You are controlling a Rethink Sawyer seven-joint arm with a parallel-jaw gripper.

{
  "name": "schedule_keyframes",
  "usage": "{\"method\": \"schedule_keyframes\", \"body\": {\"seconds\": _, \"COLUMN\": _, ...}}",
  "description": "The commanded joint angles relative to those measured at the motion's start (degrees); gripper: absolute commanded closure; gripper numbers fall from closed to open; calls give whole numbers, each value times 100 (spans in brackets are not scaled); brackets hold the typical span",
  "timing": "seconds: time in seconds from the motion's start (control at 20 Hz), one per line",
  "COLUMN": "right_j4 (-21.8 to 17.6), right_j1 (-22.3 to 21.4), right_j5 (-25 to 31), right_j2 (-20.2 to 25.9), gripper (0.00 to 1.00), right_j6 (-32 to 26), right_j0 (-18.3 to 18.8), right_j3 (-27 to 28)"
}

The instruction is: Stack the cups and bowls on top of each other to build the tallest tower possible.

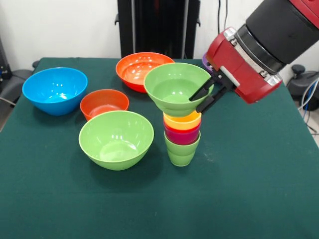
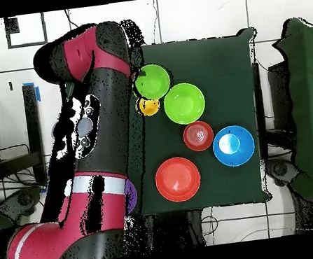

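Observation:
A tower stands mid-table: a light-green cup (image 1: 181, 151) at the bottom, a purple cup and a red cup (image 1: 182, 136) in it, and a yellow cup (image 1: 182, 121) on top. My gripper (image 1: 206, 98) is shut on the right rim of a light-green bowl (image 1: 172, 89), one finger inside and one outside. It holds the bowl tilted at the yellow cup's rim. In the overhead view the bowl (image 2: 152, 80) lies beside the yellow cup's (image 2: 147, 106) open mouth, not centred on it. I cannot tell whether they touch. The purple cup shows below the red one.
A large light-green bowl (image 1: 116, 139) sits just left of the tower. A small orange-red bowl (image 1: 103, 103), a blue bowl (image 1: 55, 89) and a large orange bowl (image 1: 142, 69) lie behind it. A sliver of a purple bowl (image 1: 205, 60) shows behind my arm.

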State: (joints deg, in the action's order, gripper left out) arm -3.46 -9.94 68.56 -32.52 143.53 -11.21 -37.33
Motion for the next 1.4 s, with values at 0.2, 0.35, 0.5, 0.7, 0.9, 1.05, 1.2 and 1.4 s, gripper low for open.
{"method": "schedule_keyframes", "body": {"seconds": 0.2, "right_j4": 193, "right_j1": 362, "right_j5": 1043, "right_j2": 470, "gripper": 100, "right_j6": -202, "right_j0": 132, "right_j3": 687}}
{"method": "schedule_keyframes", "body": {"seconds": 0.35, "right_j4": 194, "right_j1": 410, "right_j5": 1041, "right_j2": 461, "gripper": 100, "right_j6": -224, "right_j0": 139, "right_j3": 742}}
{"method": "schedule_keyframes", "body": {"seconds": 0.5, "right_j4": 185, "right_j1": 380, "right_j5": 953, "right_j2": 465, "gripper": 100, "right_j6": -239, "right_j0": 104, "right_j3": 605}}
{"method": "schedule_keyframes", "body": {"seconds": 0.7, "right_j4": 135, "right_j1": 275, "right_j5": 762, "right_j2": 479, "gripper": 100, "right_j6": -324, "right_j0": 45, "right_j3": 305}}
{"method": "schedule_keyframes", "body": {"seconds": 0.9, "right_j4": 56, "right_j1": 131, "right_j5": 525, "right_j2": 497, "gripper": 100, "right_j6": -405, "right_j0": -2, "right_j3": -37}}
{"method": "schedule_keyframes", "body": {"seconds": 1.05, "right_j4": -3, "right_j1": 23, "right_j5": 354, "right_j2": 512, "gripper": 100, "right_j6": -464, "right_j0": -39, "right_j3": -308}}
{"method": "schedule_keyframes", "body": {"seconds": 1.2, "right_j4": -37, "right_j1": -107, "right_j5": 197, "right_j2": 544, "gripper": 100, "right_j6": -519, "right_j0": -68, "right_j3": -577}}
{"method": "schedule_keyframes", "body": {"seconds": 1.4, "right_j4": -88, "right_j1": -237, "right_j5": -37, "right_j2": 566, "gripper": 100, "right_j6": -486, "right_j0": -120, "right_j3": -919}}
